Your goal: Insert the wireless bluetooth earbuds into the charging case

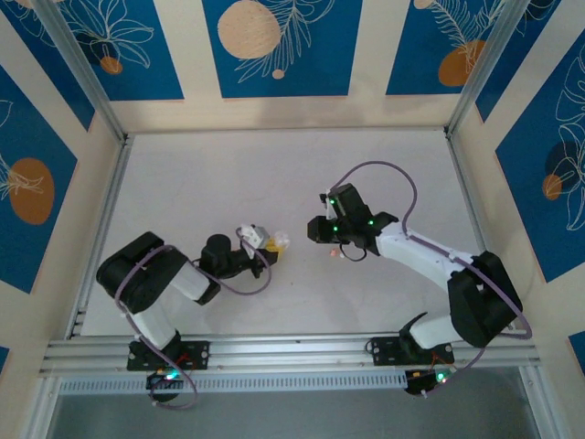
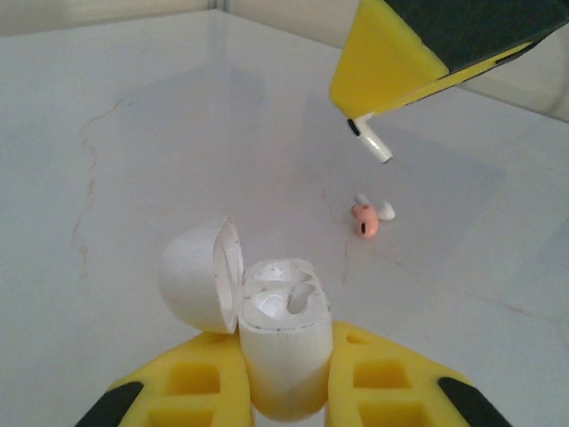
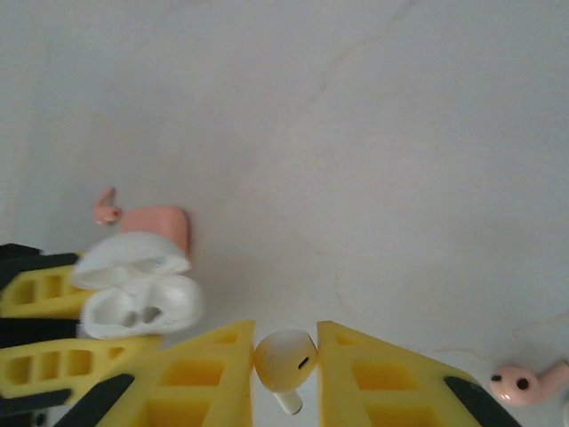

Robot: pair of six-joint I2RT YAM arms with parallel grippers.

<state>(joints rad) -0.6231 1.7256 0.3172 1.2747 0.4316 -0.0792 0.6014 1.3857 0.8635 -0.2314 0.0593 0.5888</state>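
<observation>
Item 1, left gripper (image 1: 259,240). We find its yellow fingers (image 2: 209,387) closed firmly on the lower body of the charging case (image 2: 284,369), one on each flank, and holding it upright.

Item 2, charging case. It is white and rounded, and it is speckled with dark marks. Its lid (image 2: 197,277) is swung open to the left on its hinge. We see two hollow wells in its top, with no earbud seated in them.

Item 3, pink lump (image 3: 162,222). In the right wrist view it sits just behind the case, with a small pink hook (image 3: 105,210) beside it. We cannot tell what either one is.

Item 4, pink earbud (image 2: 365,221). It lies loose on the pale table (image 1: 274,174) and has a white earbud beside it. It lies beyond the case and apart from it. Neither gripper touches it. In the right wrist view it lies just off the right finger of the right gripper.

Item 5, right gripper (image 3: 284,342). Its jaws are drawn in to a narrow gap and pinch the white earbud (image 3: 283,363) by its bulb.

Item 6, white earbud. Its stem points back from the fingertips. In the left wrist view we note it hanging above and to the right of the open case, clear of the wells and touching nothing but the fingers. It sits over the patch of table near the pink earbud.
</observation>
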